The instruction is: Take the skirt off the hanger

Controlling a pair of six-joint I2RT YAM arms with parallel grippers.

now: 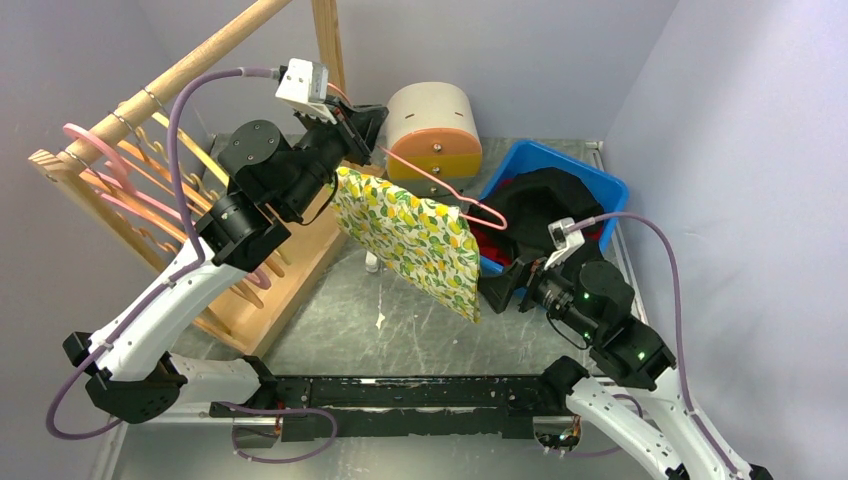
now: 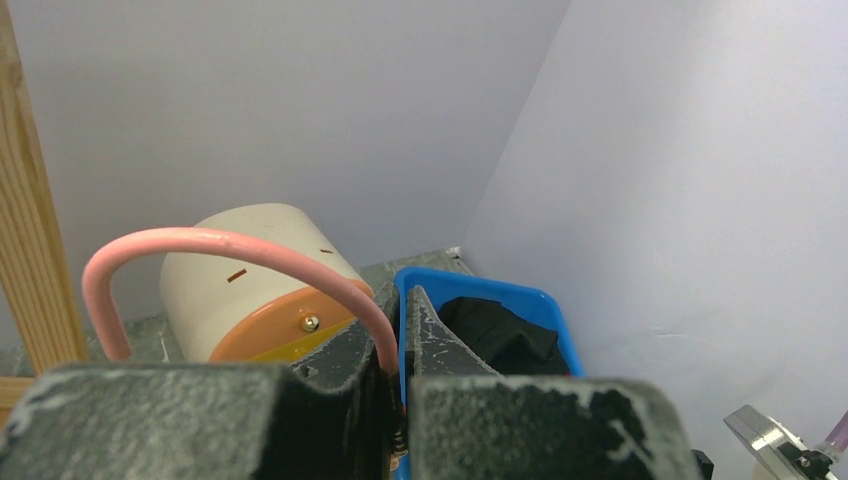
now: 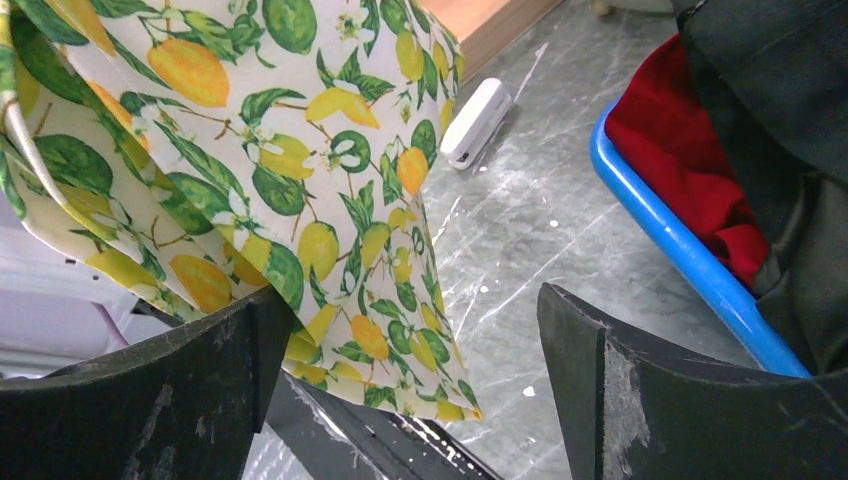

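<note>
A lemon-print skirt (image 1: 415,238) hangs from a pink hanger (image 1: 470,205) held in the air over the table. My left gripper (image 1: 360,125) is shut on the hanger's pink hook (image 2: 250,255), as the left wrist view shows. My right gripper (image 1: 500,292) is open, low beside the skirt's lower right corner. In the right wrist view the skirt's hem (image 3: 330,240) hangs between the open fingers (image 3: 640,400), close to the left finger; I cannot tell if it touches.
A wooden rack (image 1: 150,160) with more pink hangers (image 1: 100,160) stands at left. A blue bin (image 1: 600,190) holding black and red clothes is at right. A cream and orange chest of drawers stands behind. A small white object (image 3: 478,120) lies on the table.
</note>
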